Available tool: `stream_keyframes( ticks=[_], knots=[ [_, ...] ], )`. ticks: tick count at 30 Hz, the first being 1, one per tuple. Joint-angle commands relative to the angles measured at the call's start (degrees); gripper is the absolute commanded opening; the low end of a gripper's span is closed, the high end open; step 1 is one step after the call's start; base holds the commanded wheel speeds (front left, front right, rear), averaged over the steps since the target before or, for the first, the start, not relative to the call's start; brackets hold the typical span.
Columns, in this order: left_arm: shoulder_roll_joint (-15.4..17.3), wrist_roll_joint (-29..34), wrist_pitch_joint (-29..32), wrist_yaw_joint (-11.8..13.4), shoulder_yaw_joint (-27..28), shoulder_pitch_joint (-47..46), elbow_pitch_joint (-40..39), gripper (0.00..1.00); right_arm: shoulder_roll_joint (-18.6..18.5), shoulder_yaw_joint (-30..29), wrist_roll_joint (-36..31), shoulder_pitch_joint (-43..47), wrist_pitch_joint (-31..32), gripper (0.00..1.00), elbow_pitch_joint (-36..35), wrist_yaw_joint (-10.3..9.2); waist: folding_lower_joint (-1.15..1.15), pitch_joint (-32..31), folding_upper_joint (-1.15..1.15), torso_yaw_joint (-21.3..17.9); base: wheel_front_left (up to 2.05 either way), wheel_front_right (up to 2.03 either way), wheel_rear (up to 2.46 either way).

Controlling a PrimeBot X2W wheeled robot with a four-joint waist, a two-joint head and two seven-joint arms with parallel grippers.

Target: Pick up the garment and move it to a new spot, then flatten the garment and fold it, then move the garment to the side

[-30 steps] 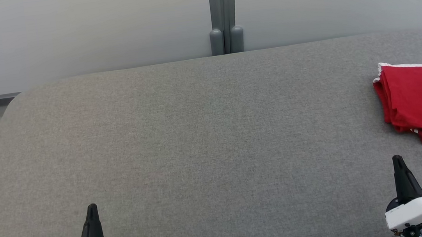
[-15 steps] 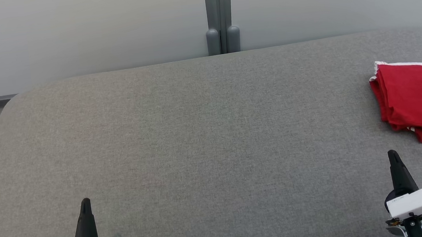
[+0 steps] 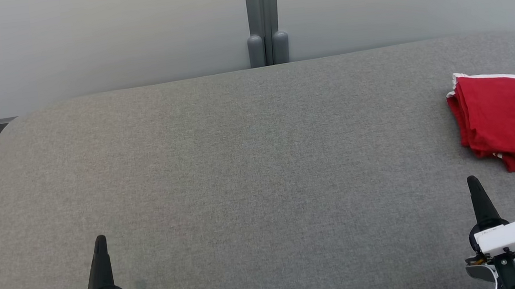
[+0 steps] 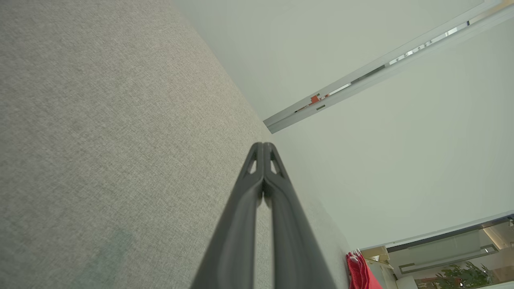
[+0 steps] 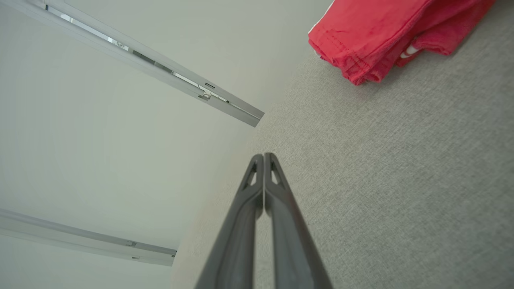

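In the head view, the red garment [image 3: 508, 120] is lying folded at the far right side of the grey table [image 3: 250, 164], running out past the right frame edge, so I cannot tell how close it is sitting to the table's right rim. The left gripper [image 3: 99, 242] is hovering at the table's near left corner and the right gripper [image 3: 474, 183] at its near right corner, just short of the garment. Both are showing as single dark points, fingers pressed together and holding nothing.

In the left wrist view, the left gripper [image 4: 263, 147] is pointing along the table [image 4: 100, 140] with its fingers shut and empty. The garment [image 4: 359, 273] is showing as a small red edge at the table's far end, well apart.

In the right wrist view, the right gripper [image 5: 264, 157] is likewise closed on nothing, and the garment's [image 5: 385, 36] stacked hems are lying on the table ahead of the tips. The layers are looking loose here. Any sideways swing of this arm is risking snagging a hem, dragging the top layer and undoing the fold, or pushing the pile toward the table's right rim.
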Motion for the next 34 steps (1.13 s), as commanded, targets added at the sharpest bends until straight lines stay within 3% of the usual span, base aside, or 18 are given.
stream_keyframes(
  ticks=[1,34],
  knots=[
    [0.54,-1.81,0.34,-0.31,0.46,-1.58,-0.24,0.0,-0.36,0.14,1.97,-1.22,0.48,0.0,-0.24,-0.03,0.0,0.01,0.0,-0.08,0.0,0.0,0.0],
    [0.45,-18.22,5.0,-0.4,2.54,-4.69,1.13,0.0,-0.45,0.84,20.79,-4.22,5.01,0.0,1.21,-0.03,0.0,0.25,0.0,-1.58,0.0,0.0,0.0]
  ],
)
